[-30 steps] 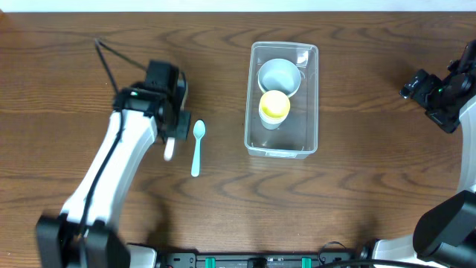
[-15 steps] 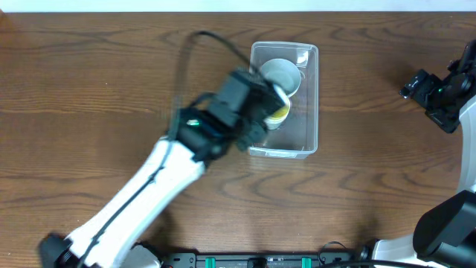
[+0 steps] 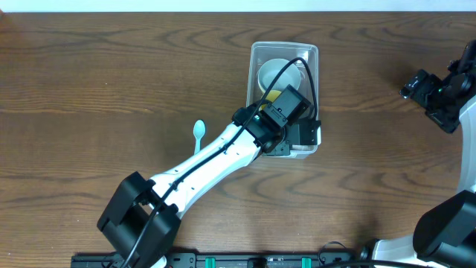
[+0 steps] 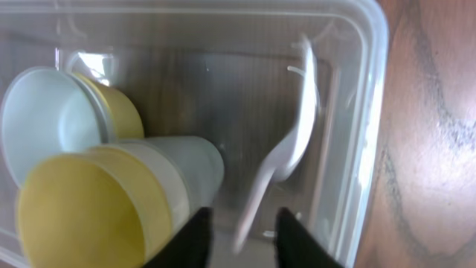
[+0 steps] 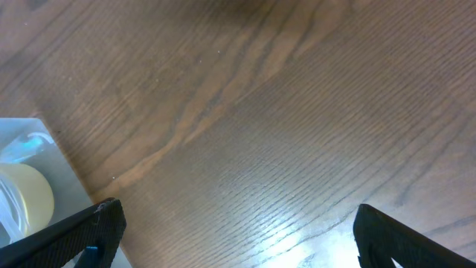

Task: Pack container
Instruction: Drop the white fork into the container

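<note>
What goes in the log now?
left hand: open over clear rectangular plastic container | white plastic spoon: inside | blue spoon: on wooden table

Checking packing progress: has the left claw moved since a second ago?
Yes. The left claw swung right, from beside the light blue spoon to over the near end of the clear container.

Robot lab bench — wood-grain table (image 3: 89, 89), arm (image 3: 201, 164) mounted at edge.
</note>
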### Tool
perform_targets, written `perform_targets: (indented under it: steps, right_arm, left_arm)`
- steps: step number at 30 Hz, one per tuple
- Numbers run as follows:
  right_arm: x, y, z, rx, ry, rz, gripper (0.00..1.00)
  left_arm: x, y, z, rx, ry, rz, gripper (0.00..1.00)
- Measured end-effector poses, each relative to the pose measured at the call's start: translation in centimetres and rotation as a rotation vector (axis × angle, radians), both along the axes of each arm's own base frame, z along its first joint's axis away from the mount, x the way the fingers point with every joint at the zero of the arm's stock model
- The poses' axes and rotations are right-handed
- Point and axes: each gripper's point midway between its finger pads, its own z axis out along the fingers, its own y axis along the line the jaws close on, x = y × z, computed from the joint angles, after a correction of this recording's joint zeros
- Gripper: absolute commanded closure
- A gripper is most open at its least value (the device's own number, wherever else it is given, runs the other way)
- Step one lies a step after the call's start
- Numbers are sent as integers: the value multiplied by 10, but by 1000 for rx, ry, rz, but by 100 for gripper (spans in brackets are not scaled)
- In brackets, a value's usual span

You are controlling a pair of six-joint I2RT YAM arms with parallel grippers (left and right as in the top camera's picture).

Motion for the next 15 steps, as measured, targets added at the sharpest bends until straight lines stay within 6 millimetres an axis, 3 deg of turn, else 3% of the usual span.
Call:
perform_targets:
  steps: [1,3,7,11,15]
  right_arm:
    - [0,0,0,0,0,0,1]
    - [0,0,0,0,0,0,1]
    - [0,0,0,0,0,0,1]
    - [0,0,0,0,0,0,1]
    - [0,0,0,0,0,0,1]
  left_arm:
    - [-1,-1,4,-8,-6,4,41]
    - [-5,-5,16,-44,-9,31,33]
    - [-18,1,64,-157,-22,123,33]
    - [-26,46,114,-233,-30,308,33]
    - [-15,119,121,-220,5,653,34]
